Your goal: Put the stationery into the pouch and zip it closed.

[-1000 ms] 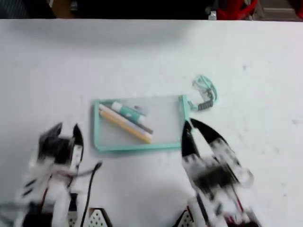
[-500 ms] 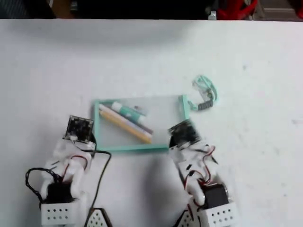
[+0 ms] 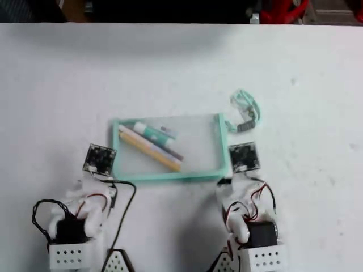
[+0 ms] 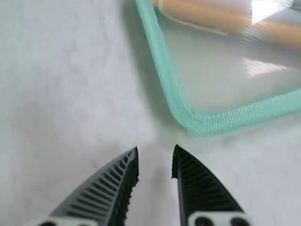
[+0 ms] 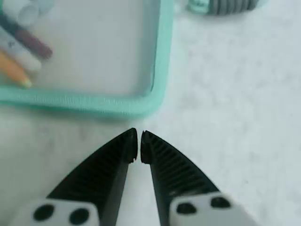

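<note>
Left pincer hangs low over the table with its tips a little spread and nothing between them. Right pincer has its tips pressed almost together and is likewise empty.

Just ahead of both lies the pouch, flat on the table. One near corner sits just beyond the left pincer's tips and the other just beyond the right's; neither pincer touches it. The pens lie slantwise under the pouch's clear face, ahead of the left pincer and closer to it than to the right one. The zip pull, with its looped cord, rests on the table beyond the right pincer, past the pouch's far corner on that side.

Filling looks done, since every pen I can see lies within the pouch's border. The zip is less sure. Its pull sits at one end of its run, but I cannot tell whether that is the closed end. A thin dark line along the pouch edge near the right pincer may be a gap, so zipping may be left to do.
</note>
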`<state>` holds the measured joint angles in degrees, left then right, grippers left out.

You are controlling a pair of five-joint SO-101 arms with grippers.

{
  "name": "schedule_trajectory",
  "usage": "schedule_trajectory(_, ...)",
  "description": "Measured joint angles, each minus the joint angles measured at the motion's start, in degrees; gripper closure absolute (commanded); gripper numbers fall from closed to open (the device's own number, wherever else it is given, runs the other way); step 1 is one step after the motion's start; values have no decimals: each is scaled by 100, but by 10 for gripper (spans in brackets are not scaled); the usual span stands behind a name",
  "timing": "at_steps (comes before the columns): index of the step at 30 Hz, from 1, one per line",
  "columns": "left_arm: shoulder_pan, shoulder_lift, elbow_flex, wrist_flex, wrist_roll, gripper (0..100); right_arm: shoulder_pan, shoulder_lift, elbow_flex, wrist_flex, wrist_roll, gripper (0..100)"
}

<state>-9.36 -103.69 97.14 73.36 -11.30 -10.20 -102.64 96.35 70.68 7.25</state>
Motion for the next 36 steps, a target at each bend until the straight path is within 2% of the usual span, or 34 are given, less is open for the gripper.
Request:
schedule_trajectory(6,0,0,0,0,0,862,105,0,0,202,273,981)
schedule_trajectory(36,0,0,0,0,0,862,105,0,0,202,299,978)
